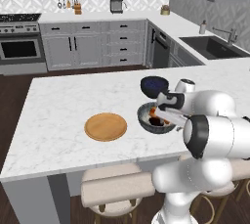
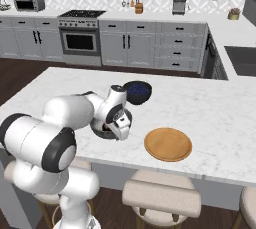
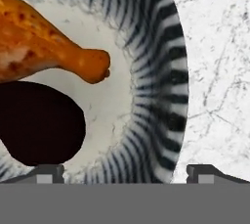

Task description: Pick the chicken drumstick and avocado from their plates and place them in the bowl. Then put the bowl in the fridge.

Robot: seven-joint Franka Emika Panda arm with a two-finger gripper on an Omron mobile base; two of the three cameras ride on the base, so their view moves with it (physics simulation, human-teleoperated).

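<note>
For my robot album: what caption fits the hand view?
Drumstick and avocado lie together in the bowl.

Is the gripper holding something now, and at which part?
Nothing is held. The gripper stands open above the bowl, where the chicken drumstick and avocado lie.

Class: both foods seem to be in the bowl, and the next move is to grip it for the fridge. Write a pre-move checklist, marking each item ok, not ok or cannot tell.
1. Chicken drumstick inside the bowl: ok.
2. Avocado inside the bowl, beside the drumstick: ok.
3. Hand open and holding nothing: ok.
4. Hand right above the bowl: ok.
5. Plate empty: ok for the one in view.
6. Fridge door open, path clear: cannot tell.
</note>
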